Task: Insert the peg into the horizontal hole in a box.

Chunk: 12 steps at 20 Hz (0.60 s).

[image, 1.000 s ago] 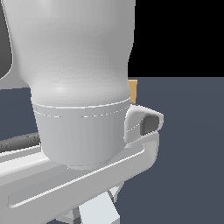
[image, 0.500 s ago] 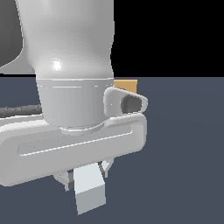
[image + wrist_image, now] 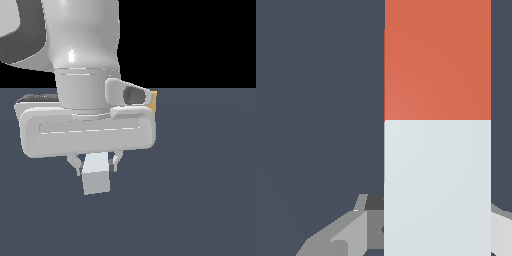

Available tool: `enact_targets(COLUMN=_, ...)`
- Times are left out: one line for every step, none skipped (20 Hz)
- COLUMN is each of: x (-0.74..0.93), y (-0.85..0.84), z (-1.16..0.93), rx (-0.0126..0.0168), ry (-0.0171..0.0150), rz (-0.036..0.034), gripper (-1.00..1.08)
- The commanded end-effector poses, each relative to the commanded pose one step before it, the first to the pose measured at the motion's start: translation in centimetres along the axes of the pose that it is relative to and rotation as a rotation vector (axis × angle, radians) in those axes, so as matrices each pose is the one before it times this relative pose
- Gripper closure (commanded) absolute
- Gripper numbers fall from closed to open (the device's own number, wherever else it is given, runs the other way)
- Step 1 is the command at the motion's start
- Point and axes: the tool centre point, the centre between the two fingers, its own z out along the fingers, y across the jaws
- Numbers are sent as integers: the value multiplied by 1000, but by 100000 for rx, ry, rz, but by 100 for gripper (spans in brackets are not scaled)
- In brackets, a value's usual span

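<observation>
The peg (image 3: pixel 437 125) fills the wrist view as a square bar, red-orange at one end and pale grey-white at the other. My gripper (image 3: pixel 96 166) is shut on the peg's pale part; its white end (image 3: pixel 96 181) sticks out below the fingers (image 3: pixel 76 165) in the exterior view. Only a thin tan-orange sliver of the box (image 3: pixel 153 101) shows behind the arm's hand, on the exterior view's right. The hole is hidden.
The arm's large white wrist and hand (image 3: pixel 87 130) block the upper left of the exterior view. A dark blue-grey floor (image 3: pixel 200 190) spreads below and around, black background above.
The hand has risen and turned a little in the exterior view, carrying the peg. The peg's white end now hangs in plain sight under the fingers. The box sliver shows further right.
</observation>
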Motion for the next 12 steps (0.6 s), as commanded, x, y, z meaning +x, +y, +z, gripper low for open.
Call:
enact_targets(x=1305, y=142, z=-651, rx=-259, ry=-68, rz=4800, gripper=108)
enact_targets(x=517, y=31, z=-208, rx=-1, ry=1, rz=1823, gripper=108)
enact_targets(x=514, y=32, z=-206, rx=-1, ry=1, rz=1809, gripper=108)
enact_targets(x=510, y=33, z=-205, rx=0, ry=0, rz=1798, gripper=108)
enact_targets(x=508, y=35, z=-204, rx=0, ry=-1, rz=1786, gripper=108)
enact_targets(x=506, y=36, z=-204, rx=0, ry=-1, rz=1775, gripper=108)
enact_targets(x=503, y=38, z=-203, rx=1, ry=-2, rz=1767, gripper=108)
enact_targets(x=502, y=40, z=-202, rx=1, ry=-3, rz=1758, gripper=108)
enact_targets(x=500, y=41, z=-202, rx=1, ry=-4, rz=1751, gripper=108)
enact_targets(x=498, y=43, z=-201, rx=1, ry=-5, rz=1746, gripper=108)
enact_targets(x=498, y=45, z=-201, rx=1, ry=-5, rz=1739, gripper=108)
enact_targets(x=483, y=45, z=-195, rx=2, ry=-6, rz=1689, gripper=108)
